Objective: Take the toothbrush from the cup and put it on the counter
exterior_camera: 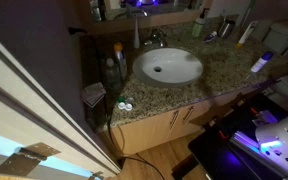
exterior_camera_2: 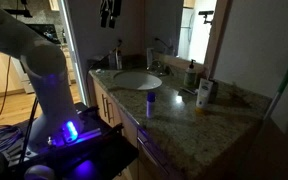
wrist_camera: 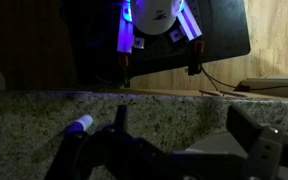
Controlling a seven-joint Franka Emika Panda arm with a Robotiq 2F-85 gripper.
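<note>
The speckled granite counter [exterior_camera: 224, 70] with its white oval basin [exterior_camera: 169, 67] shows in both exterior views [exterior_camera_2: 184, 110]. A small white capped bottle stands near the counter's front edge, also seen from above [exterior_camera: 261, 62] and at the left of the wrist view [wrist_camera: 79, 124]. I cannot make out a toothbrush in the dim light. My gripper [exterior_camera_2: 109, 12] hangs high above the counter near the basin. In the wrist view its fingers [wrist_camera: 184, 130] are spread apart with only granite and the basin rim between them.
A green bottle [exterior_camera_2: 191, 74] and a white tube [exterior_camera_2: 204, 95] stand by the mirror. A faucet [exterior_camera_2: 156, 66] rises behind the basin. A bottle [exterior_camera: 116, 66] and a small lens case [exterior_camera: 124, 107] sit at one end. The robot base [exterior_camera: 269, 140] glows blue beside the cabinets.
</note>
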